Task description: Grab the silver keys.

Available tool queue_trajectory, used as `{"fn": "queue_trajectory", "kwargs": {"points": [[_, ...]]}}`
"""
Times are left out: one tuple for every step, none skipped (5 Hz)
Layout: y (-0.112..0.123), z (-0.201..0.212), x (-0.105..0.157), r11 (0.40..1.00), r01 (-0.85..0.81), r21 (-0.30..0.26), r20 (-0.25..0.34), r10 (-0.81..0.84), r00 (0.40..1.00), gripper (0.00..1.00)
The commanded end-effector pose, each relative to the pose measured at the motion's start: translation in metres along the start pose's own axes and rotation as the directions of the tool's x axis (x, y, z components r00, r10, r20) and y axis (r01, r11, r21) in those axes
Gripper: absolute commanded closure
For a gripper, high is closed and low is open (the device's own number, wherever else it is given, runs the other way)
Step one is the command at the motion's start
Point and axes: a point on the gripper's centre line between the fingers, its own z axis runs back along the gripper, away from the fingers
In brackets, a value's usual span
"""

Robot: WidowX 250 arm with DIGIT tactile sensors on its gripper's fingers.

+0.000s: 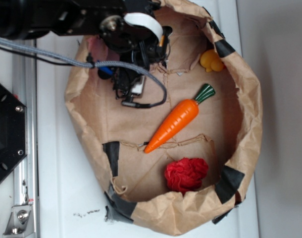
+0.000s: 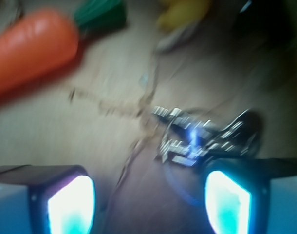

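In the wrist view the gripper (image 2: 149, 197) stands open, its two glowing pads at lower left and lower right with bare paper between them. At upper left lies the toy carrot (image 2: 29, 48), smooth, hard-looking orange with a green top. The floor is creased brown paper bag (image 2: 65, 117), matte and soft. Right of centre, just above the right pad, sit the silver keys (image 2: 202, 134): a loose, glinting bunch on rings. They probably handle as light, stiff and slippery metal that shifts; pinching across the thick central cluster looks safest. A blurred yellow toy (image 2: 182, 12) sits at the top.
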Motion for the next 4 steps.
{"fn": "queue_trajectory", "kwargs": {"points": [[0.016,0.004,0.015,0.998,0.012,0.062,0.031,-0.014,0.999,0.0],[0.023,-0.014,0.021,0.987,-0.013,0.159,0.06,0.003,0.998,0.0],[0.036,-0.021,0.026,0.975,-0.051,0.218,0.073,0.036,0.997,0.0],[0.041,-0.026,0.029,0.968,-0.072,0.24,0.075,0.056,0.996,0.0]]}}
